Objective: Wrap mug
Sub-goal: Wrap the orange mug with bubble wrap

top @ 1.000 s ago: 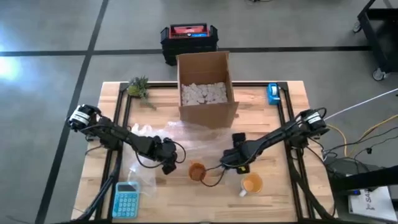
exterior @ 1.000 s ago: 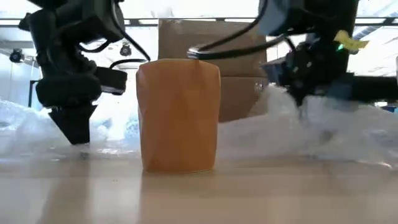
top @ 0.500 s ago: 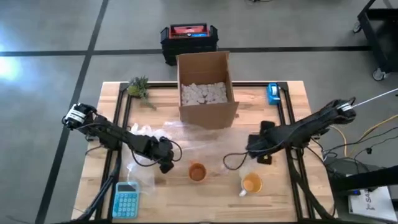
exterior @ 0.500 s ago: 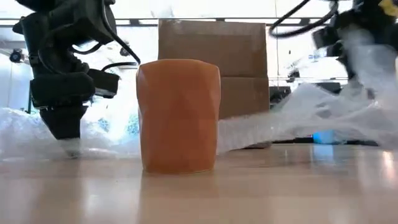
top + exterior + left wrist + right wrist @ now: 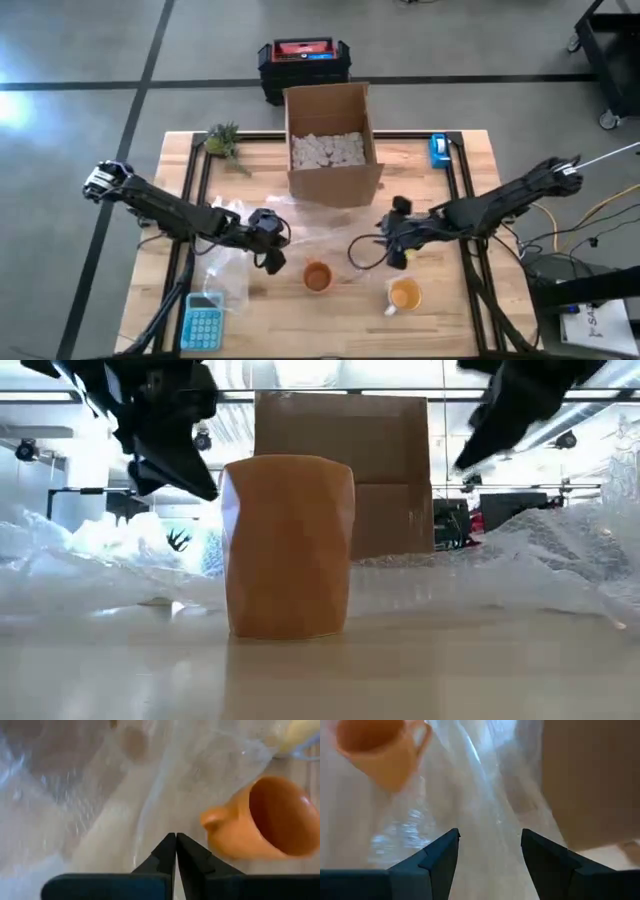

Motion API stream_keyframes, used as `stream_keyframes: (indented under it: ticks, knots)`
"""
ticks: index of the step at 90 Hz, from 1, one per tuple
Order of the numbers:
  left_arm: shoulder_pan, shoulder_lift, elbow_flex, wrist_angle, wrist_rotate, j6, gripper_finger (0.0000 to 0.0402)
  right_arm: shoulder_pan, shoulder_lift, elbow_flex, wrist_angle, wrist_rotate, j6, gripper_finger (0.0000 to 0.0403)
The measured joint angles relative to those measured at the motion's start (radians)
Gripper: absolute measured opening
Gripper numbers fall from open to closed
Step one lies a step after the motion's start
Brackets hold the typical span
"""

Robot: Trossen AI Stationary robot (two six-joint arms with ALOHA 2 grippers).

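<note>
An orange mug (image 5: 317,277) stands upright on the wooden table, at the near edge of a clear bubble wrap sheet (image 5: 300,226). My left gripper (image 5: 272,262) hovers just left of the mug. In the left wrist view it (image 5: 176,836) is shut over the wrap (image 5: 100,820), and the mug (image 5: 260,820) stands beside it. My right gripper (image 5: 389,250) is to the right of the mug. The right wrist view shows it (image 5: 490,832) open above the wrap (image 5: 485,795), touching nothing. My left gripper comes at the bubble wrap from above and slants down. The wrap (image 5: 150,810) is below its shut fingertips. The fingers do not touch the wrap. The wrap lies slack on the table.
An open cardboard box (image 5: 333,145) of packing chips stands behind the wrap. A second, yellower mug (image 5: 404,295) stands near the front right, and a blue calculator (image 5: 203,320) near the front left. A small plant (image 5: 224,140) and a blue tape dispenser (image 5: 438,150) sit at the back.
My left gripper dipped to the table beside the mug, then rose and edged toward the mug. My right gripper pulled away toward the table's right edge, drawing the wrap out, then came back toward the mug. The wrap's right part lies lower and spread now.
</note>
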Motion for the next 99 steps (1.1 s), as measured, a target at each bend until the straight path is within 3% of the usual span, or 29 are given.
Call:
stream_keyframes:
  ticks: [14,26,35,49,61,82,99]
  knots:
    - [0.055,0.124,0.0,-0.009,-0.036,0.011,0.0,-0.028,0.193,-0.008,-0.011,-0.003,0.001,0.0199]
    - [0.069,0.223,0.004,-0.086,-0.026,-0.075,0.0,-0.031,0.301,0.002,-0.064,-0.055,-0.002,0.0199]
    - [0.046,0.277,0.003,-0.201,0.029,-0.206,0.0,-0.03,0.327,0.007,-0.113,-0.102,-0.003,0.0199]
    - [-0.04,0.315,0.008,-0.241,0.051,-0.34,0.0,-0.035,0.295,0.012,-0.155,-0.111,-0.034,0.0199]
    - [-0.063,0.282,0.042,-0.264,0.055,-0.337,0.0,-0.044,0.226,0.084,-0.156,-0.114,-0.093,0.0199]
    - [-0.063,0.14,0.091,-0.268,0.039,-0.177,0.0,-0.038,0.161,0.26,-0.079,-0.188,-0.134,0.0199]
    - [-0.077,0.019,0.099,-0.281,0.042,-0.141,0.0,-0.022,0.301,0.413,-0.03,-0.194,-0.135,0.0199]
